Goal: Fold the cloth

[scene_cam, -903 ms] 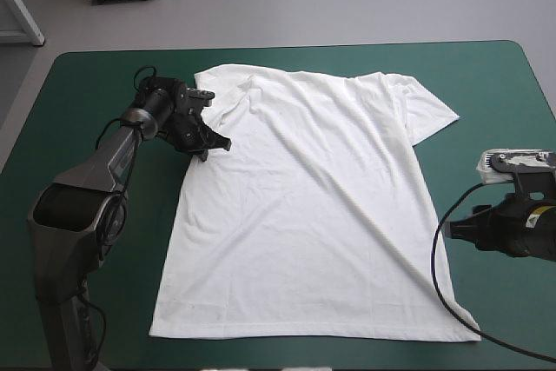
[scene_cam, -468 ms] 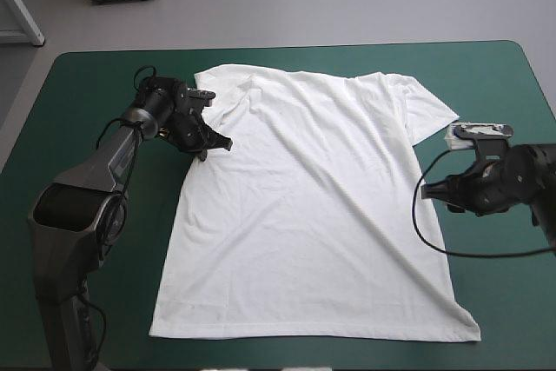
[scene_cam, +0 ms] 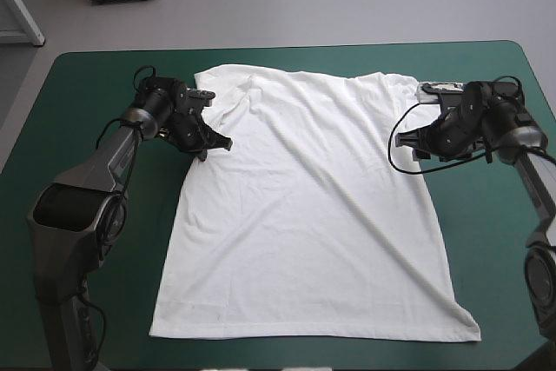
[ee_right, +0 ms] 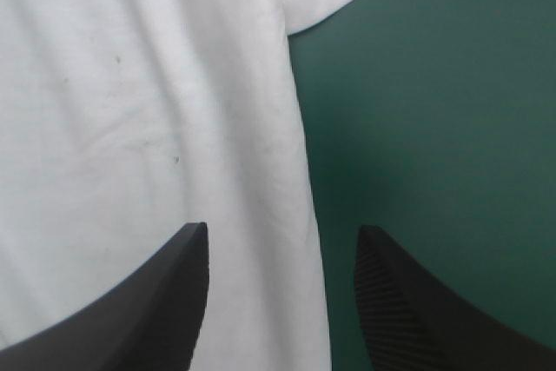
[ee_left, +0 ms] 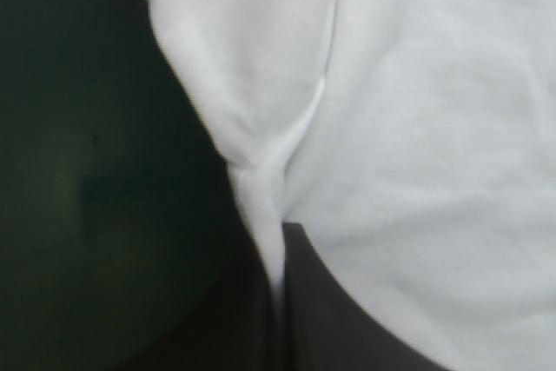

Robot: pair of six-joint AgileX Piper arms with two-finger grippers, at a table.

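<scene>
The T-shirt [scene_cam: 313, 206] lay spread flat on the teal-green counter [scene_cam: 78, 84], nothing folded yet. The jaws of the left arm [scene_cam: 213, 142] were clamped on its edge by the sleeve; the jaws of the right arm [scene_cam: 407, 140] stood apart over the opposite side edge. Just before, that arm had hung out by the counter's right edge.

High view: the left end effector [scene_cam: 211, 145] hides the T-shirt [scene_cam: 304, 215] edge it sits on. The right end effector [scene_cam: 407, 141] covers the outer end of the right sleeve [scene_cam: 410, 91].

Left wrist view: I cannot tell hem from fold in the cloth between the fingers [ee_left: 347, 327].

Right wrist view: cloth and tabletop [ee_right: 434, 128] both run past the edges; finger bases cut off.
</scene>
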